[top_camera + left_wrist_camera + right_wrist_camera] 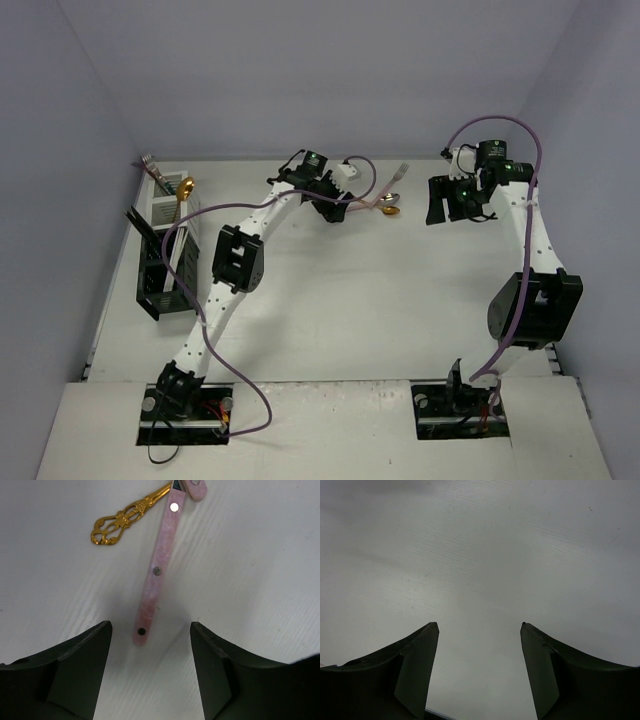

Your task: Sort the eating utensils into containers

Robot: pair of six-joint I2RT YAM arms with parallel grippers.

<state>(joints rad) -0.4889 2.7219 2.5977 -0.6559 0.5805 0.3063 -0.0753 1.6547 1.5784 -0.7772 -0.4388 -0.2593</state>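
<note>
At the left edge of the counter (350,300) the white caddy (165,212) holds an upright gold spoon (187,188) and a pink-handled fork (152,166), tines up; the black caddy (156,285) just beside it, nearer the arms, holds a black knife (140,224) leaning outward. Which compartments, I cannot tell. The left fingers (75,670) stand wide apart, gripping nothing, either side of a loose pink handle (156,570) near an ornate gold handle (122,519). The right fingers (412,670) gape empty over bare counter
</note>
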